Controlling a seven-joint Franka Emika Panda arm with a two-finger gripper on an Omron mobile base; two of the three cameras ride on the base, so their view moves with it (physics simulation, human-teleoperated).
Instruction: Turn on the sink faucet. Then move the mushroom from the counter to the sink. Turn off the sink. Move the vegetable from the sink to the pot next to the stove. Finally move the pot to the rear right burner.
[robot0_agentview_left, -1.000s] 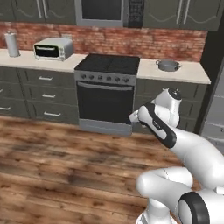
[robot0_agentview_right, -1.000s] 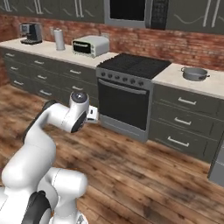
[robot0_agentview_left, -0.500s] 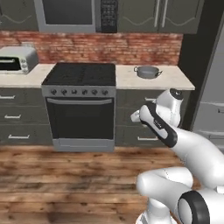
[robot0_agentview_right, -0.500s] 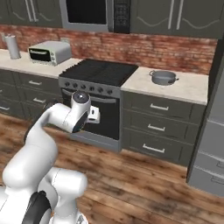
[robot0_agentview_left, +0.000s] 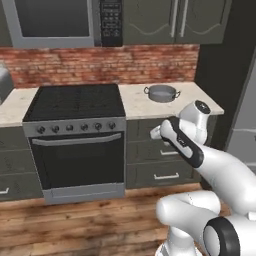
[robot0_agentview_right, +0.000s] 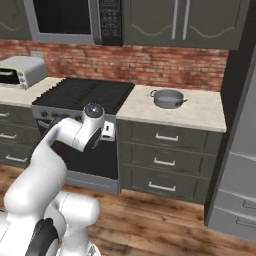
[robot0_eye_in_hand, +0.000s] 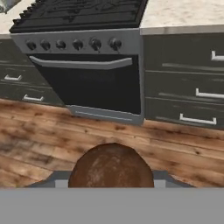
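A brown round mushroom (robot0_eye_in_hand: 111, 165) sits at the bottom of the hand view, and my gripper (robot0_eye_in_hand: 111, 183) is shut on it. The hand is held above counter height in front of the cabinets, above the wood floor, seen as my gripper (robot0_agentview_left: 157, 133) in the left base view and my gripper (robot0_agentview_right: 107, 131) in the right base view. The grey pot (robot0_agentview_left: 161, 92) (robot0_agentview_right: 168, 98) stands on the pale counter (robot0_agentview_right: 200, 111) right of the black stove (robot0_agentview_left: 75, 102) (robot0_agentview_right: 85, 95) (robot0_eye_in_hand: 83, 15). The pot is well beyond the hand.
A microwave (robot0_agentview_left: 55, 22) hangs over the stove. A toaster oven (robot0_agentview_right: 20, 70) stands on the counter to the stove's left. Drawers (robot0_agentview_right: 165, 150) line the front below the pot. A tall grey fridge (robot0_agentview_right: 240, 150) closes off the right side.
The whole scene has slid left and grown larger: the base has driven right and closer to the stove and pot. The arm keeps its pose with the mushroom still held.
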